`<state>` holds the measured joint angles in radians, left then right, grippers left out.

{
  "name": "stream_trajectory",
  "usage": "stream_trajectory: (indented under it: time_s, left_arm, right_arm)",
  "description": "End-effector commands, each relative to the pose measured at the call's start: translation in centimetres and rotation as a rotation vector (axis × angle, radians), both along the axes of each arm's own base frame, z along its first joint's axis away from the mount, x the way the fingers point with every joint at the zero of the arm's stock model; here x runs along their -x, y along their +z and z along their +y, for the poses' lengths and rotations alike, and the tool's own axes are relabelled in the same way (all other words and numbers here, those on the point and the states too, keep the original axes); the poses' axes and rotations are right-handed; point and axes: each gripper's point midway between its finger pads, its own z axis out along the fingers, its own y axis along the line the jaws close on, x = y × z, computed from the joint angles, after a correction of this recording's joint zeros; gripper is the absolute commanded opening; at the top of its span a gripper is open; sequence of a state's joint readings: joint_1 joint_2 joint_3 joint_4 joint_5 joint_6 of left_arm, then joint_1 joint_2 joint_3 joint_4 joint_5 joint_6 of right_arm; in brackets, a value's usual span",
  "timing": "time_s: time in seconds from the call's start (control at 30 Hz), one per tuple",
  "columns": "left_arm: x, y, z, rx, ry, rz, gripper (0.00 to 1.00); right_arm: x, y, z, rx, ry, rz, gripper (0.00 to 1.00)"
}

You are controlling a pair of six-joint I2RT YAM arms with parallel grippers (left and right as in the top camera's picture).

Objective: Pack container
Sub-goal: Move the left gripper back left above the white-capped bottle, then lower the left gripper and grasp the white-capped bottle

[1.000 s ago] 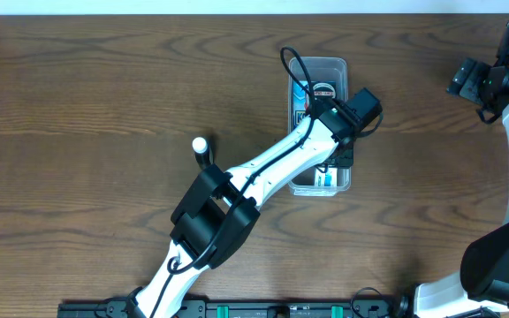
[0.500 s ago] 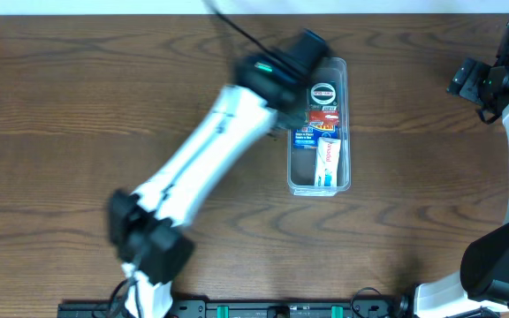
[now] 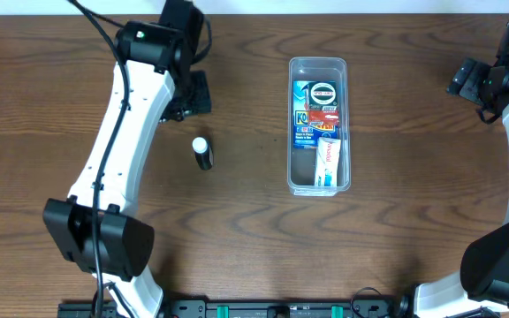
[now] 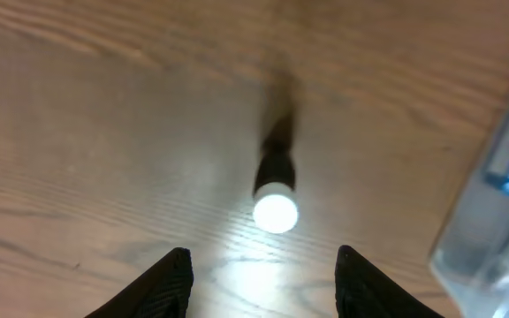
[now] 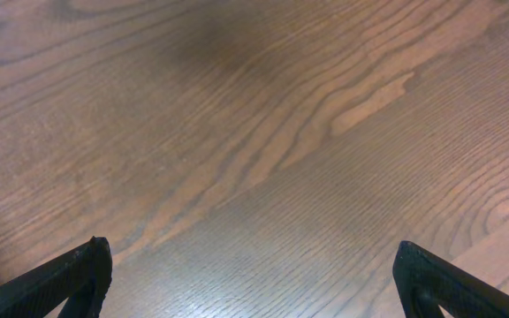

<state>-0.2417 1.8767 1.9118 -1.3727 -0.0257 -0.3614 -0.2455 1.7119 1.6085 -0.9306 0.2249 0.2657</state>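
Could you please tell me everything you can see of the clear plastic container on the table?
The container is a clear, colourless plastic bin, long and narrow with rounded corners, resting flat and open-topped on the wooden table, its length running away from the robot. Inside lie a white tube at the near end and blue-and-red packets at the far end. Only the table and these contents touch it.

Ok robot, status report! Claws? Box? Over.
Left claw open, empty, near the white-capped tube, not packed yet. Right claw open, empty. Container holds toothpaste, packets. Nothing blocking it.
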Motion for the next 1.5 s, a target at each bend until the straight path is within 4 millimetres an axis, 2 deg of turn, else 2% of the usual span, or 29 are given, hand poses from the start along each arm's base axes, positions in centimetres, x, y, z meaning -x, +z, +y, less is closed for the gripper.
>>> stream_trajectory:
  time_s: [0.0,0.23,0.33,0.87,0.9,1.37,1.47]
  left_arm:
    - [0.6,-2.2,0.2,-0.005,-0.041,0.062,0.53]
    - [1.0,-6.0,0.2,-0.011,-0.064,0.1,0.53]
    - [1.2,-7.2,-0.5,0.024,-0.095,0.111,0.53]
    - [0.8,-7.5,-0.8,0.038,-0.099,0.095,0.53]
    - [0.8,-7.5,-0.8,0.038,-0.098,0.095,0.98]
    - [1.2,-7.5,-0.7,0.037,-0.098,0.11,0.98]
    - [1.6,-7.6,-1.4,0.079,-0.103,0.126,0.98]
  right_arm:
    - [0.1,-0.4,-0.3,0.011,0.001,0.017,0.99]
    - [0.1,-0.4,-0.3,0.011,0.001,0.017,0.99]
    - [0.1,-0.4,-0.3,0.011,0.001,0.017,0.99]
    - [0.1,-0.4,-0.3,0.011,0.001,0.017,0.99]
    - [0.1,-0.4,-0.3,0.011,0.001,0.017,0.99]
    - [0.1,-0.4,-0.3,0.011,0.001,0.017,0.99]
    - [0.1,-0.4,-0.3,0.012,0.001,0.017,0.99]
